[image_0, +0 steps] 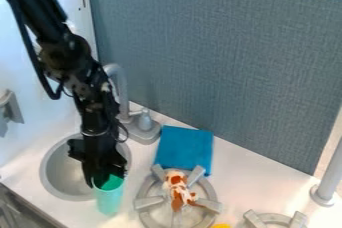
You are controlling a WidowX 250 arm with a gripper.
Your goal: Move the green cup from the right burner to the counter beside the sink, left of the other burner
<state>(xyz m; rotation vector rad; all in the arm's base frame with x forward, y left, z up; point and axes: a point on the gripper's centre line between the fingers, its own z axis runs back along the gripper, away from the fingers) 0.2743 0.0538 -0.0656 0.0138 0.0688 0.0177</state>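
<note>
The black gripper (103, 173) hangs down at the lower left, over the right side of the sink, at the rim of a teal cup (110, 200). The cup stands roughly upright with its open top up, beside the sink's right edge. Part of its rim is hidden behind the gripper. Whether the cup rests on the counter or is held cannot be made out. To the right, a brown-and-white toy dog (178, 188) lies on a grey stove burner (144, 203). Behind the burner, a folded blue cloth (185, 148) lies on the counter.
The round grey sink (52, 177) is under the arm, with a grey faucet (143, 131) behind it. A second burner (272, 217) and a yellow object (220, 226) are at the front edge. A grey post (328, 182) stands at the right; a blue-grey panel (220, 67) runs behind.
</note>
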